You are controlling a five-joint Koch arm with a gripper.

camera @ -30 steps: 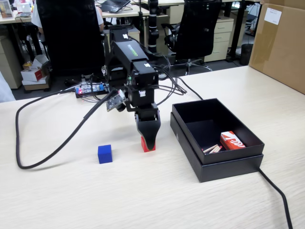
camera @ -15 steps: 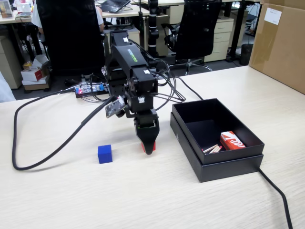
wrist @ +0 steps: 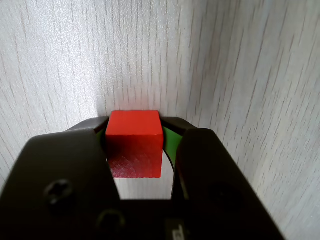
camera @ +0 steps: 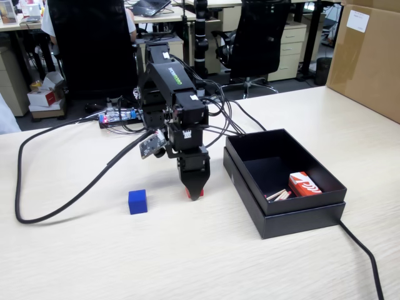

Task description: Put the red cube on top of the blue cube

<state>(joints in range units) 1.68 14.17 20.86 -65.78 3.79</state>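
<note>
The red cube (wrist: 134, 145) sits between the two black fingers of my gripper (wrist: 135, 125), which press on its left and right faces. In the fixed view only a red sliver of the red cube (camera: 188, 192) shows beside the gripper (camera: 195, 192), low over the pale wooden table. Whether the cube still touches the table I cannot tell. The blue cube (camera: 137, 202) stands alone on the table, about a hand's width to the left of the gripper in the fixed view.
An open black box (camera: 282, 206) lies right of the gripper, holding a red-and-white packet (camera: 304, 184) and some sticks. A thick black cable (camera: 59, 209) loops across the table's left side. A cardboard box (camera: 365, 56) stands at the far right.
The jaws have narrowed onto the red cube, so less red shows than a second ago. The arm's upper links have shifted slightly; the blue cube has not moved.
</note>
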